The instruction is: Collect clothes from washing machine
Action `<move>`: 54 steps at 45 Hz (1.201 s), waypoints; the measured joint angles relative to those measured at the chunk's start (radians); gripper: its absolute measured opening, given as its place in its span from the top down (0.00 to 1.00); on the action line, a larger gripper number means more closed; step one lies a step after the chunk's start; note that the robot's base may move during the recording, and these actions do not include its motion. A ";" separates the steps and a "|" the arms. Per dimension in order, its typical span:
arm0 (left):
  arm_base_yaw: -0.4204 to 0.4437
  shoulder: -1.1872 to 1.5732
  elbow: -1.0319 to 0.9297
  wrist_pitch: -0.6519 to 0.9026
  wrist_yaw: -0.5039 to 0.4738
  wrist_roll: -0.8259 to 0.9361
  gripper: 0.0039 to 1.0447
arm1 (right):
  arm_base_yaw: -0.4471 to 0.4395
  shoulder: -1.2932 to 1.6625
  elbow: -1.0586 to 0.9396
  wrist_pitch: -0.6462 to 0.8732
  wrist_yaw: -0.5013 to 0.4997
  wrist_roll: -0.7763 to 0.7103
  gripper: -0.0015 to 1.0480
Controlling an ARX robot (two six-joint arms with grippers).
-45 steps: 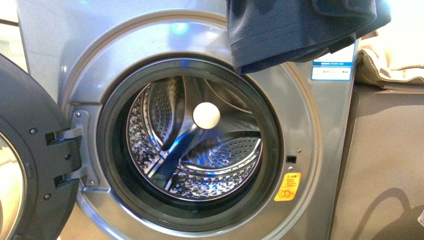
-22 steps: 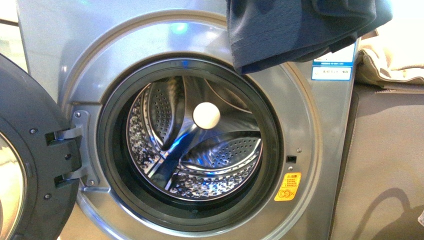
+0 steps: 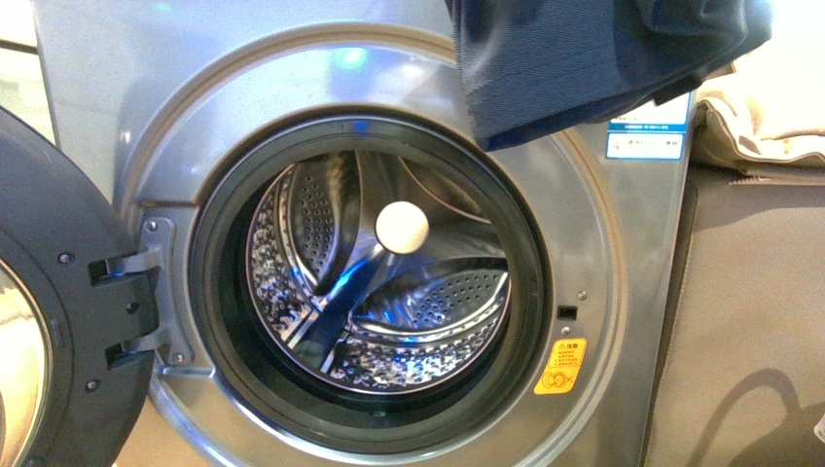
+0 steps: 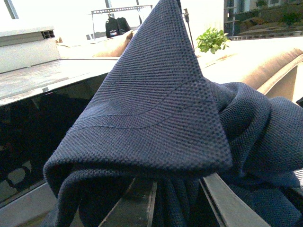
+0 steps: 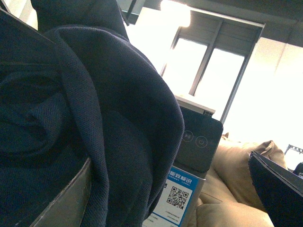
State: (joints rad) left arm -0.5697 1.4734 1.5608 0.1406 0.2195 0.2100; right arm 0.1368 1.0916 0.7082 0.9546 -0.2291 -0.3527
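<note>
The clothes (image 3: 584,68), a dark navy garment, hang at the top right of the front view, over the upper right of the washing machine (image 3: 126,117). Neither gripper shows in that view. The steel drum (image 3: 379,282) is open to view with no fabric in it. In the left wrist view my left gripper (image 4: 175,203) is shut on a bunched fold of the clothes (image 4: 151,113), which rise in a peak above its fingers (image 4: 227,203). In the right wrist view my right gripper (image 5: 175,198) is open, and the clothes (image 5: 94,118) drape over one of its fingers (image 5: 61,198).
The round door (image 3: 49,321) stands swung open at the left. A blue-white label (image 3: 647,136) and an orange sticker (image 3: 561,365) mark the washer's right side. Beige cushions (image 3: 759,117) lie to the right of the machine. The black control panel (image 5: 201,142) is close behind the hanging fabric.
The hanging clothes have shifted a little to the right in the front view. The washer, drum and door look the same.
</note>
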 joint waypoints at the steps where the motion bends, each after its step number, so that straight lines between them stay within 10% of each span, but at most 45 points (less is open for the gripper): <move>1: 0.000 0.000 0.000 0.000 0.000 0.000 0.86 | -0.002 -0.001 -0.002 0.002 -0.005 0.001 0.07; 54: 0.000 0.000 0.000 0.000 -0.001 0.000 0.86 | -0.198 0.166 0.311 -0.227 -0.785 0.517 0.07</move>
State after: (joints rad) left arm -0.5694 1.4734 1.5608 0.1406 0.2188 0.2100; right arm -0.0612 1.2575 1.0187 0.7280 -1.0138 0.1646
